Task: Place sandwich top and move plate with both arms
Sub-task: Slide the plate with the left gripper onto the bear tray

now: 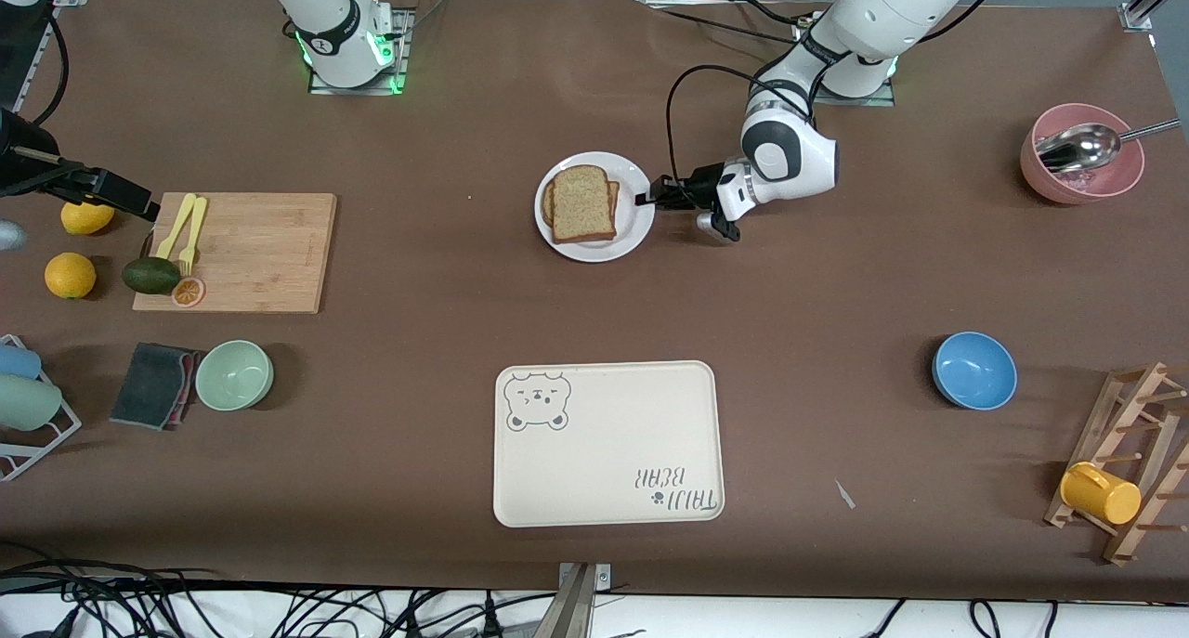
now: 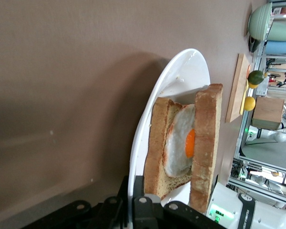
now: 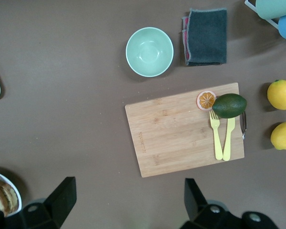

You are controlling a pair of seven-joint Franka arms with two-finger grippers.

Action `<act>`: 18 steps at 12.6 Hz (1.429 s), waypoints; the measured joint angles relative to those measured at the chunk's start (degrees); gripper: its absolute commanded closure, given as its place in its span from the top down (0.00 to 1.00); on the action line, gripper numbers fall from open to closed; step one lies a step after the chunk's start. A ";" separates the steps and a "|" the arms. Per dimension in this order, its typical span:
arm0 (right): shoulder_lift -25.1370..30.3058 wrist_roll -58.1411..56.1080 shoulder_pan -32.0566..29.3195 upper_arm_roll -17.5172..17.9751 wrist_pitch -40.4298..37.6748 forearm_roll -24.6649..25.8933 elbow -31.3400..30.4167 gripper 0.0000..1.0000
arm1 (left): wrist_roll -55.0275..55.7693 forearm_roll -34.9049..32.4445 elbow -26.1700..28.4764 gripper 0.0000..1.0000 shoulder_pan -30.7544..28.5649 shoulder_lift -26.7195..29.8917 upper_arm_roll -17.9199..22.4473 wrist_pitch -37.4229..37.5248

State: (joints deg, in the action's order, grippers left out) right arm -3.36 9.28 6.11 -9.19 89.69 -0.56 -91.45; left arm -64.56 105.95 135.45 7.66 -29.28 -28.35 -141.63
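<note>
The left gripper [image 1: 650,199] sits low at the edge of the plate [image 1: 632,234], on the side toward the left arm's end of the tabletop [image 1: 594,322], its jaws closed on the white rim. On the plate lies the sandwich top [image 1: 583,203], a speckled tan slice resting on a fried egg [image 2: 181,143] and a lower slice of bread [image 2: 158,148]. The plate stands on the tabletop farther from the front camera than the cream bear-print tray [image 1: 608,443]. The right gripper [image 3: 126,202] waits high over the right arm's end of the tabletop, its jaws spread wide and empty, above a wooden cutting board [image 3: 181,131] with an avocado [image 3: 229,105] and a green bowl [image 3: 149,51] nearby.
</note>
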 measured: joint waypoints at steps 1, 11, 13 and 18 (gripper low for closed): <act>0.00 0.00 0.00 0.00 0.00 0.00 0.00 1.00 | 0.18 0.05 -0.60 0.00 -0.10 0.18 0.64 -0.11; 0.00 0.00 0.00 -0.04 0.00 0.00 0.04 1.00 | 7.33 0.12 -12.27 0.00 -0.32 0.92 5.99 -1.25; 0.00 0.00 -0.01 -0.08 0.00 0.00 0.05 1.00 | 9.19 0.12 -15.42 0.00 -0.31 0.07 6.10 -5.09; 0.02 0.00 -0.02 -0.12 0.05 0.00 0.11 1.00 | 16.30 -3.49 -24.96 0.00 -0.27 -4.78 7.45 -7.62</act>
State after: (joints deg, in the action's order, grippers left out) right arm -3.34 9.28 6.09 -9.31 89.74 -0.56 -91.34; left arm -48.27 102.46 110.49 7.39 -34.06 -20.90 -149.25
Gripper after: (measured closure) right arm 0.000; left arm 0.956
